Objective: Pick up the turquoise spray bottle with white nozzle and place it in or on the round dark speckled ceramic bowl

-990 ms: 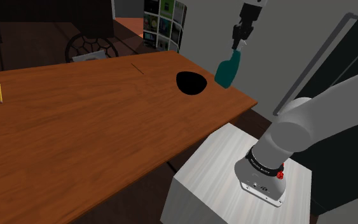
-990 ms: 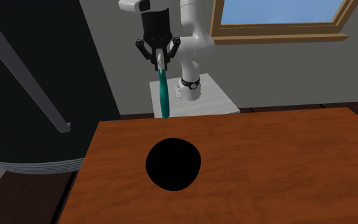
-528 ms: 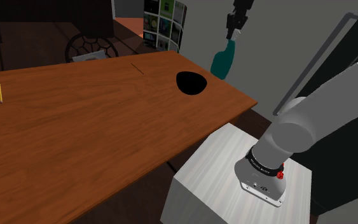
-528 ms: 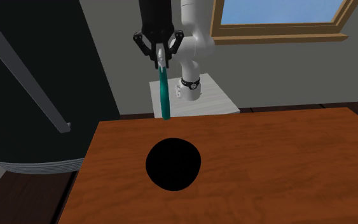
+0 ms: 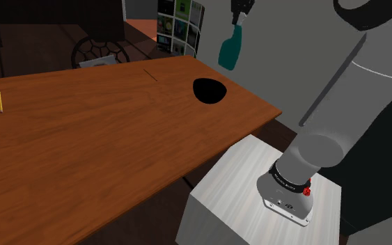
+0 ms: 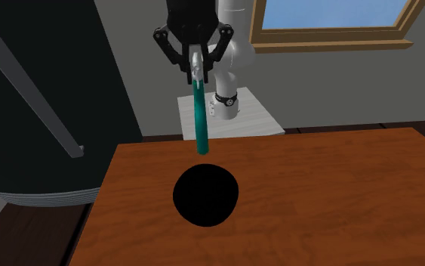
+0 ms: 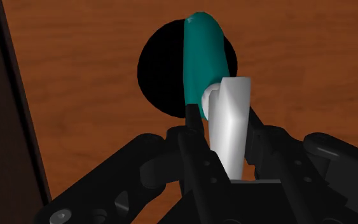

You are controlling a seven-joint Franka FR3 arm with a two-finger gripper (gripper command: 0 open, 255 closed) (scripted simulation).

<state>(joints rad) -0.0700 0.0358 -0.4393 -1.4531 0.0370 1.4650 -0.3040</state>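
Item: turquoise spray bottle [image 5: 230, 47] [image 6: 200, 121] [image 7: 203, 63], white nozzle [image 7: 229, 121] uppermost, base down; long axis near upright with a slight tilt. Position: hanging straight below the fingers [image 7: 193, 137] in the air, clear of the table [image 5: 83, 139] [image 6: 339, 196] [image 7: 75, 63]. Gripper [image 5: 241, 10] [image 6: 194, 65] [image 7: 225, 137]: fingers clamped on the nozzle from both sides, body projecting beyond the fingertips. Round black bowl [image 5: 209, 90] [image 6: 205, 195] [image 7: 155, 70]: on the table beneath the fingers, beyond the bottle's base and apart from it, nothing between. Surroundings: yellow pencil [image 5: 0, 101] on the table, far from the fingers; white stand [image 5: 236, 188] beside the table edge.
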